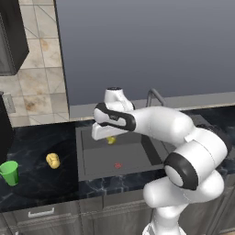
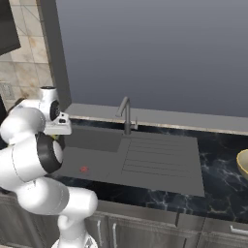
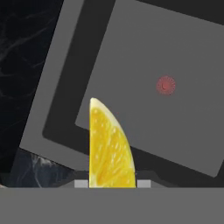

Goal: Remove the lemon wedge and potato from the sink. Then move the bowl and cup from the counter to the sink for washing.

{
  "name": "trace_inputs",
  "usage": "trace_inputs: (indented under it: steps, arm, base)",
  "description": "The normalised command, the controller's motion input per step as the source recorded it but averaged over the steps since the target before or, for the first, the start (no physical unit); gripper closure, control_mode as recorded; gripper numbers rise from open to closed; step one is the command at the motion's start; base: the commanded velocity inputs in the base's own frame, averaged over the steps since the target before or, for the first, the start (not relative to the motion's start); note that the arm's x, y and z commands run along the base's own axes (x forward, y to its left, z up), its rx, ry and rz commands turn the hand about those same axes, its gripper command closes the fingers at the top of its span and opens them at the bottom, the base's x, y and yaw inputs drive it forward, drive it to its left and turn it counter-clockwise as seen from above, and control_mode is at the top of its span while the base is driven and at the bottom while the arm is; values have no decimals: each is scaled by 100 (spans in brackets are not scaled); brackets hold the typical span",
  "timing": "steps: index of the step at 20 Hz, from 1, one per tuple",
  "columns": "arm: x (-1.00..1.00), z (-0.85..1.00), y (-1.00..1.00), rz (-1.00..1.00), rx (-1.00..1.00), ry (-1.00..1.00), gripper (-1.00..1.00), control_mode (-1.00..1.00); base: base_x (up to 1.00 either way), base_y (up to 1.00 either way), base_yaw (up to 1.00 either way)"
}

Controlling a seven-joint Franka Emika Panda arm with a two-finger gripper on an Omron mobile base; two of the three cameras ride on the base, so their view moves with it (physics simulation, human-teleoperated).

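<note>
My gripper (image 3: 112, 183) is shut on the lemon wedge (image 3: 109, 148), a bright yellow wedge that stands up between the fingers. It hangs above the dark grey sink (image 3: 175, 131), left of the red drain (image 3: 166, 85). In the left base view the gripper (image 1: 108, 136) holds the lemon wedge (image 1: 111, 140) over the back of the sink (image 1: 105, 160). The potato (image 1: 53, 160) lies on the dark counter left of the basin. The green cup (image 1: 9, 173) stands upright at the far left. An edge of the tan bowl (image 2: 243, 162) shows on the counter at the far right.
A dark curved faucet (image 2: 125, 114) rises behind the sink, with a ribbed drainboard (image 2: 160, 155) to its right. The black marble counter (image 1: 36, 183) runs along the front, above drawers. A grey wall panel stands behind, and a dark cabinet (image 1: 11, 36) hangs at the upper left.
</note>
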Motion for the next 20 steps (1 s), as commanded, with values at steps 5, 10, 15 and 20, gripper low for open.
trace_inputs:
  steps: [5, 10, 15, 20]
  arm:
    - [-23, 9, 18, 1, 4, -2, 100, -100]
    - [-26, 2, 22, 0, 2, -5, 100, -100]
    - [-19, 0, 26, 0, 0, -5, 100, -100]
    - [-16, 0, 27, 0, 1, -3, 100, -100]
  base:
    - [0, 0, 0]
    - [0, 0, 0]
    - [0, 0, 0]
    - [0, 0, 0]
